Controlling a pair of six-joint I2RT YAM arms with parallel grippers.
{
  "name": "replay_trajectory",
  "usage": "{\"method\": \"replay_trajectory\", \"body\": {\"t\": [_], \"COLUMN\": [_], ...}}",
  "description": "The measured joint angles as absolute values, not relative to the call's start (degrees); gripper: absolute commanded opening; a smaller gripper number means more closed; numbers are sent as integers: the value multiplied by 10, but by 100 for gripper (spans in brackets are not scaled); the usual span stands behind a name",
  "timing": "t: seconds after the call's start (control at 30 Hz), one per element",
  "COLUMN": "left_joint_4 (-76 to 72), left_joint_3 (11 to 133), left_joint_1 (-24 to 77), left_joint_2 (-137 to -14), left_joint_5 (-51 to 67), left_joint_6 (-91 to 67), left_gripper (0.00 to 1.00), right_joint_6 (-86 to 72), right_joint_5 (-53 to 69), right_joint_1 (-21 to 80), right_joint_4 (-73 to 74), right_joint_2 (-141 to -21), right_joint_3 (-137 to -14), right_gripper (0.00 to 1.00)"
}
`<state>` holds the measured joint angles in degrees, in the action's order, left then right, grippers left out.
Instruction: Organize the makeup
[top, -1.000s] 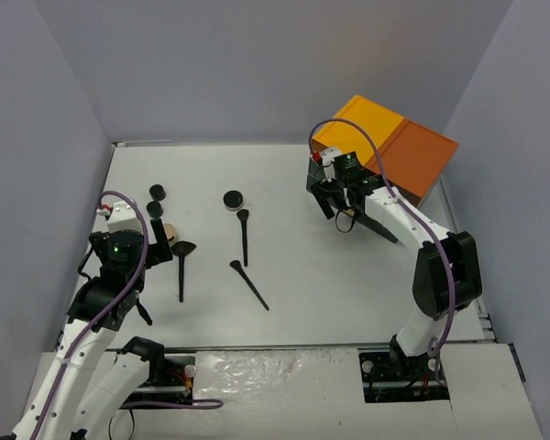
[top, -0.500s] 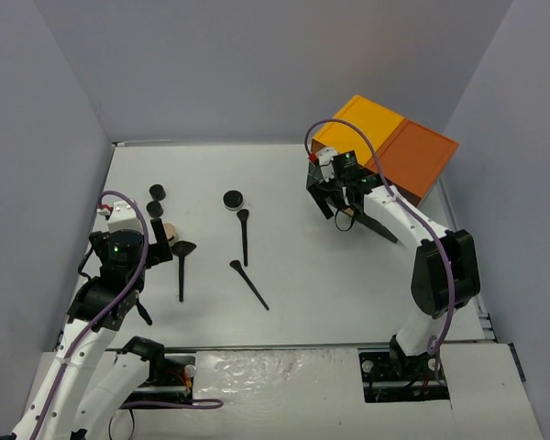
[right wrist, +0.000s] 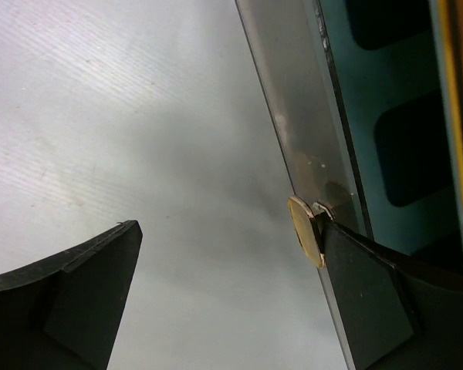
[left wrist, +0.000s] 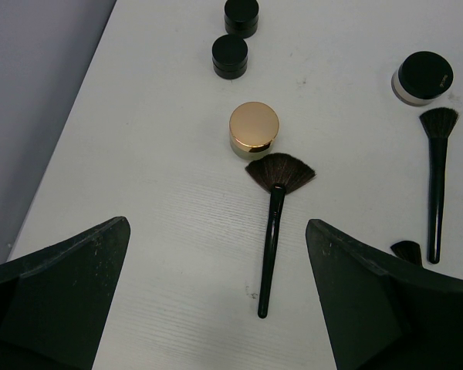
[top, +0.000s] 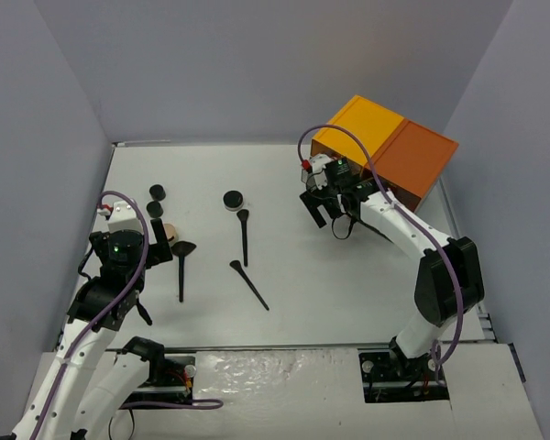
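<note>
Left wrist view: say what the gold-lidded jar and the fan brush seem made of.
Jar: the lid looks like brushed metal or metallised plastic, with a satin gold sheen; the body is pale, perhaps frosted glass or plastic. Fan brush: glossy black handle with a faint sheen, likely plastic or lacquered wood; the bristles are dark, soft, matte fibres.

The tabletop (top: 284, 266) is white. The fan brush (left wrist: 272, 223) and two small jars (left wrist: 230, 56) are black. A third jar (left wrist: 422, 77) has a black lid over a cream body. The compact (left wrist: 254, 129) is shiny gold-tan. The drawer box (top: 385, 147) is topped in two shades of orange.
</note>
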<state>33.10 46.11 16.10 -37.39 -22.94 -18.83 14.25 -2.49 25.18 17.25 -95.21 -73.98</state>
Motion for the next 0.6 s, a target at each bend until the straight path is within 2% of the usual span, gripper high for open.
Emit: {"method": "replay_trajectory", "body": {"t": [0.6], "left_joint_4": [331], "left_joint_3": [461], "left_joint_1": [161], "left_joint_2": [-379], "left_joint_5": [-229], "left_joint_6": [-188], "left_gripper": [97], "right_joint_6": [58], "right_joint_5": [-13], "right_joint_1": [345], "right_joint_4": [194], "right_joint_2": [-881], "right_joint_3": [-677], "right_gripper": [99]}}
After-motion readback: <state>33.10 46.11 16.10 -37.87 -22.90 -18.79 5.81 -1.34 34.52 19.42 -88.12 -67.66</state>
